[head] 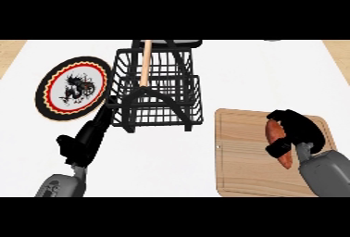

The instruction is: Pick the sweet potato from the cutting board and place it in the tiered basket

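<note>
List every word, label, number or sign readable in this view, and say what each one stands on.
None can be read.
The plate bears a dark figure in a red and yellow ring, a picture and not lettering.
The tiered basket, cutting board, sweet potato, counter, right hand and left hand carry no marks.

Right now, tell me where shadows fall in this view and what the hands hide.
Head view: lighting is even, with no glare; only a faint shadow under the tiered basket on the white counter. The right hand curls around the sweet potato over the cutting board, hiding part of it. The left hand points toward the patterned plate.
</note>
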Controlling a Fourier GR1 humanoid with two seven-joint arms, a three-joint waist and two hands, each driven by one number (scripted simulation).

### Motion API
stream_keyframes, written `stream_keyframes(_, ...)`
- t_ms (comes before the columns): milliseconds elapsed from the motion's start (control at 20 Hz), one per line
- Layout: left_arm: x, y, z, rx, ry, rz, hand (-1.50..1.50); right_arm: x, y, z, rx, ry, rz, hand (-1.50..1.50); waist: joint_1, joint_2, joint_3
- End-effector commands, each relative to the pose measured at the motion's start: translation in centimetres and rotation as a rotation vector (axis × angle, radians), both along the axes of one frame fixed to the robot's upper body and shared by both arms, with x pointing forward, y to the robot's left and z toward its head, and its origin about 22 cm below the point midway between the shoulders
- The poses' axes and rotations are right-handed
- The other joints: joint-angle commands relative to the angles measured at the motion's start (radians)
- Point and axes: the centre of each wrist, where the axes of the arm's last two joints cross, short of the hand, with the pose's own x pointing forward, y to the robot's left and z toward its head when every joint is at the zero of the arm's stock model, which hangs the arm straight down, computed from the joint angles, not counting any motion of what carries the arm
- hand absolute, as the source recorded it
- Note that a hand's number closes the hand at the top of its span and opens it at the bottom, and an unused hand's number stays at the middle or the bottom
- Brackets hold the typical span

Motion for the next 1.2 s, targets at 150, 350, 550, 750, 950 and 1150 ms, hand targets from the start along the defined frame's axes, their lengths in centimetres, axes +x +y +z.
stream_keyframes(150,0.8,-0.2,-0.9,0.007,-0.009,-0.011,0.00,1.1,-0.3,-0.5,0.017,-0.111,0.046,1.50,-0.003,0.003,0.003)
stream_keyframes(350,-0.4,0.2,-0.1,0.015,-0.009,-0.009,0.00,-0.9,1.1,-2.4,0.012,-0.129,0.066,1.50,-0.003,0.002,0.003)
stream_keyframes(550,0.1,-0.7,0.5,-0.007,-0.016,0.002,0.00,0.1,-0.6,-0.3,-0.006,-0.139,0.060,1.50,-0.003,0.001,0.003)
stream_keyframes(750,-2.2,-0.5,-1.5,-0.017,-0.006,-0.009,0.00,-1.2,-1.4,-0.4,-0.066,-0.220,0.263,1.50,-0.002,0.001,0.003)
stream_keyframes(950,-0.6,-1.4,-0.4,0.011,-0.003,0.018,0.00,-1.1,-7.6,2.4,-0.128,-0.295,0.369,1.50,-0.007,0.001,0.003)
stream_keyframes(1150,-0.6,0.9,0.1,-0.019,0.010,-0.002,0.00,-1.5,-6.6,4.9,0.097,-0.502,0.304,1.50,-0.014,-0.002,0.003)
